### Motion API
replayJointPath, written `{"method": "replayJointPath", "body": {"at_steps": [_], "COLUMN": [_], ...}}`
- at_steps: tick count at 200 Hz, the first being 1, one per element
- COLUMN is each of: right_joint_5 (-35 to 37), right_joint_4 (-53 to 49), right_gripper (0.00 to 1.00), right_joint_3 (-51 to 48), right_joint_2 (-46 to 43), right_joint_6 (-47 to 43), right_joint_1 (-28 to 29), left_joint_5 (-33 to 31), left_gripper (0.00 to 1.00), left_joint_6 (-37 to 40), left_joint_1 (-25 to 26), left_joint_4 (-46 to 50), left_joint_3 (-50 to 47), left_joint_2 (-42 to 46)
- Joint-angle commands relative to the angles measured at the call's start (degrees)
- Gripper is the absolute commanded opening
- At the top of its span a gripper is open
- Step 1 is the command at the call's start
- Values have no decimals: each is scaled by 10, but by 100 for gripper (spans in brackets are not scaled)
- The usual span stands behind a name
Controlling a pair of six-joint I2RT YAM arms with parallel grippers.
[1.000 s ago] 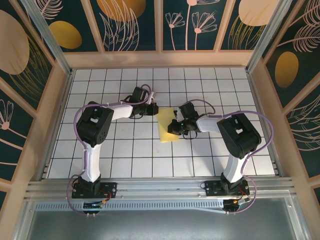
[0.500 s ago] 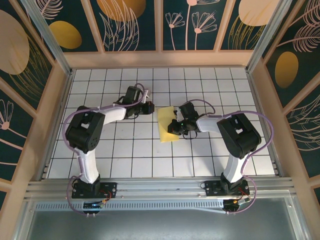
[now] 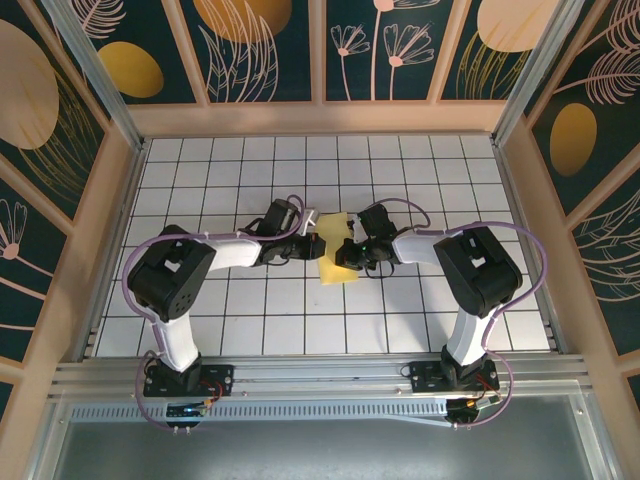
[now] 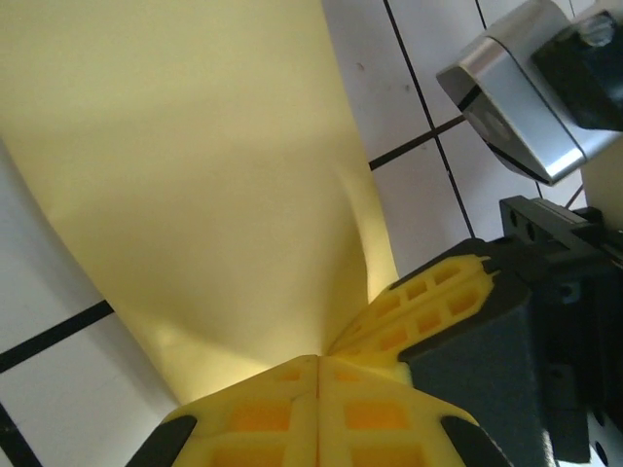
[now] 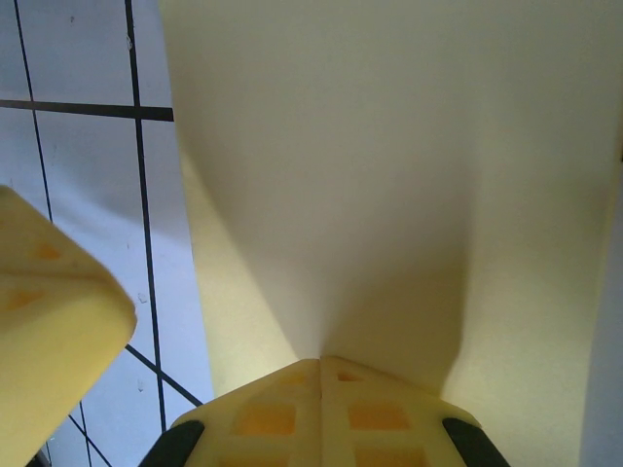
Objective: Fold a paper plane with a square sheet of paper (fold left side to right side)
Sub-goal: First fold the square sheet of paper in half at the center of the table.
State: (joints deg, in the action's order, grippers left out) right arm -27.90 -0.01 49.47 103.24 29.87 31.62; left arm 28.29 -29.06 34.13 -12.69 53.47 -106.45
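The square sheet of paper (image 3: 334,271) lies pale yellow on the white grid table, between the two arms. It looks mostly flat. My left gripper (image 3: 316,244) is shut, its tips resting on the paper's left part (image 4: 195,146). In the left wrist view the shut gripper (image 4: 318,362) meets the sheet where a soft ridge runs up from it. My right gripper (image 3: 343,254) is shut too, its tips (image 5: 321,365) pressed onto the paper (image 5: 389,146). The right gripper's fingers (image 4: 438,292) sit right beside the left tips.
The white grid table (image 3: 250,310) is walled by wooden frames (image 3: 110,200) on the left, right and back. The arm bases (image 3: 185,375) stand at the near edge. The right wrist housing (image 4: 516,88) sits close beside the left gripper.
The left gripper swung from beside the paper's upper left corner down and right onto the sheet, next to the right gripper. The right gripper stayed put.
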Motion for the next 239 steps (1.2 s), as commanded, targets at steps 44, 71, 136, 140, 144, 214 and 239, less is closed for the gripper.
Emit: {"method": "replayJointPath", "body": {"at_steps": [44,71,136,140,144,214,239], "right_joint_5": [58,60,65,65,65,71,75], "right_joint_4": [-75,-77,-84,-84,-84,-99,-101], "right_gripper": [0,0,0,0,0,0,0], "right_joint_3": [-10,-11,-10,-10,-9,-4,-7], "right_joint_2": [31,32,31,31,32,36,34], "right_joint_6": [-13,-15,-17,-17,-17,-27,-28], "right_joint_1": [5,5,5,5,5,5,4], "left_joint_5": [-1,-7,-27,-28,-30,-68,-74], "left_gripper": [7,7,7,7,7,7,8], "left_joint_6": [7,8,12,12,12,21,22], "left_joint_1": [-4,-4,-4,-4,-4,-8,-19], "left_joint_4": [-4,-3,-1,-1,-1,0,-3], "left_joint_3": [49,62,60,58,57,55,60], "left_joint_2": [-48,-64,-85,-85,-84,-98,-101]}}
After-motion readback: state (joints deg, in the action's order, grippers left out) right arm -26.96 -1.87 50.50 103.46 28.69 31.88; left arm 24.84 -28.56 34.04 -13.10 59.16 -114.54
